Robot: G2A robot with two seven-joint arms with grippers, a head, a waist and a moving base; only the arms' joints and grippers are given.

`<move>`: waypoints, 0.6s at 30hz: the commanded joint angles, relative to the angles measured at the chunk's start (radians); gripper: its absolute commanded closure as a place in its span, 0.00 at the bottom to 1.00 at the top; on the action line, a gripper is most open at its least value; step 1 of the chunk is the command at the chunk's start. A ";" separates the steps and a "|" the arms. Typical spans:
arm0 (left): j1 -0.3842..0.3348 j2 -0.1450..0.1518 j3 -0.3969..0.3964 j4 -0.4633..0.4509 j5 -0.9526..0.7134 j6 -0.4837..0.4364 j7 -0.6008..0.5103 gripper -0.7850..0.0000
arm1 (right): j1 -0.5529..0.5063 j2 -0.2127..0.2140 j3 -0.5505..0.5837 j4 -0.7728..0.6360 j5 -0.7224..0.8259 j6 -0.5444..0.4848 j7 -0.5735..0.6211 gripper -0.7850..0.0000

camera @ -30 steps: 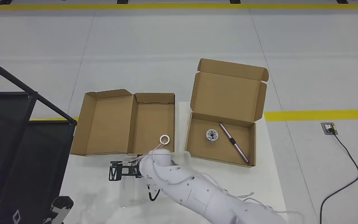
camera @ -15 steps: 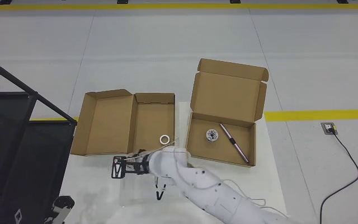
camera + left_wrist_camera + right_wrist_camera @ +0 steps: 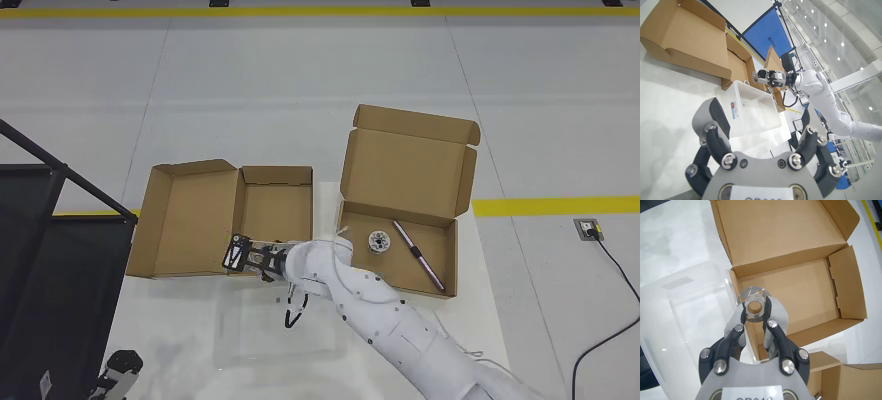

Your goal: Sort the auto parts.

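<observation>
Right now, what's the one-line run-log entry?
right gripper: jaws shut on metal flange | where: above left box, front edge | left gripper: jaws open, empty | right box: rod, round part

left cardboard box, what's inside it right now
The left cardboard box has a white ring in it, near its front edge. The right gripper, shut on a metal flange, hangs over its near edge and, with its arm, covers that strip of floor; the ring lying there can still be seen in the left wrist view.
</observation>
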 commanded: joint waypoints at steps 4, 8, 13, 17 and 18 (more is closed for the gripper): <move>0.001 -0.002 0.017 -0.018 0.031 0.003 -0.003 0.00 | 0.076 -0.055 -0.036 0.174 0.059 0.022 -0.002 1.00; 0.003 -0.004 0.027 -0.029 0.052 0.007 0.003 0.00 | 0.126 -0.099 -0.061 0.307 0.098 0.012 -0.026 1.00; 0.006 -0.006 0.032 -0.037 0.070 0.009 0.013 0.00 | 0.163 -0.149 -0.082 0.446 0.132 0.000 -0.056 1.00; 0.004 -0.007 0.036 -0.040 0.079 0.014 0.016 0.00 | 0.184 -0.182 -0.096 0.526 0.139 0.002 -0.075 1.00; 0.003 -0.007 0.036 -0.040 0.081 0.016 0.017 0.00 | 0.189 -0.189 -0.099 0.541 0.139 0.003 -0.082 1.00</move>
